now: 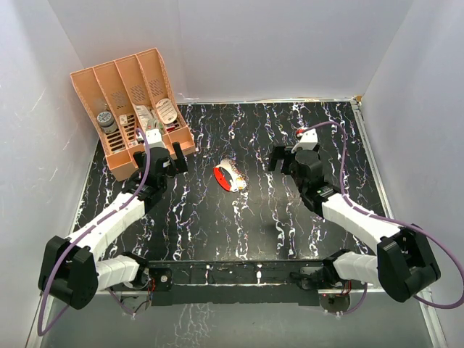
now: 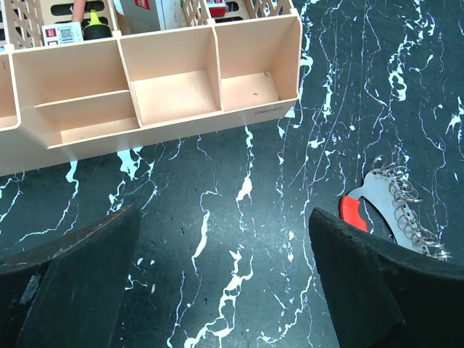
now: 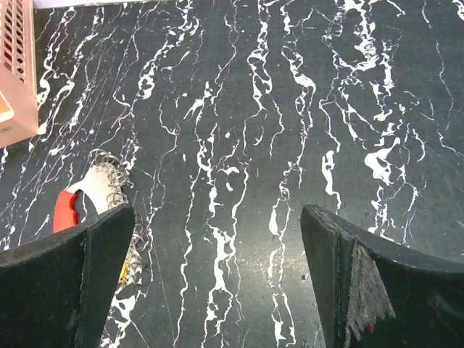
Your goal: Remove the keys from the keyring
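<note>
A small red and silvery-white bunch lies on the black marbled table, midway between my arms. In the left wrist view the bunch shows a red head, a pale grey blade and a coil of fine rings, partly behind my right finger. In the right wrist view the bunch lies at the left, with a speck of yellow beside my left finger. The keyring itself is too fine to tell. My left gripper is open and empty, left of the bunch. My right gripper is open and empty, right of it.
A peach divided organiser stands at the back left, holding small items in its slots; its front compartments are close to my left gripper. White walls enclose the table on three sides.
</note>
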